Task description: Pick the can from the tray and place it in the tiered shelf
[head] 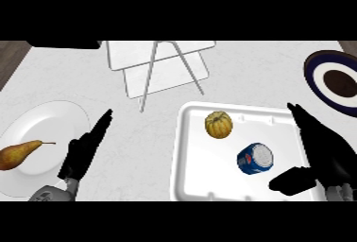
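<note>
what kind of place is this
Most likely a kitchen counter: a pale speckled worktop holding a white plate with a pear, a white tray with a can and a small yellow squash, and a tiered shelf.

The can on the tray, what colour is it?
The can is blue with a silvery-white top, seen in the head view.
</note>
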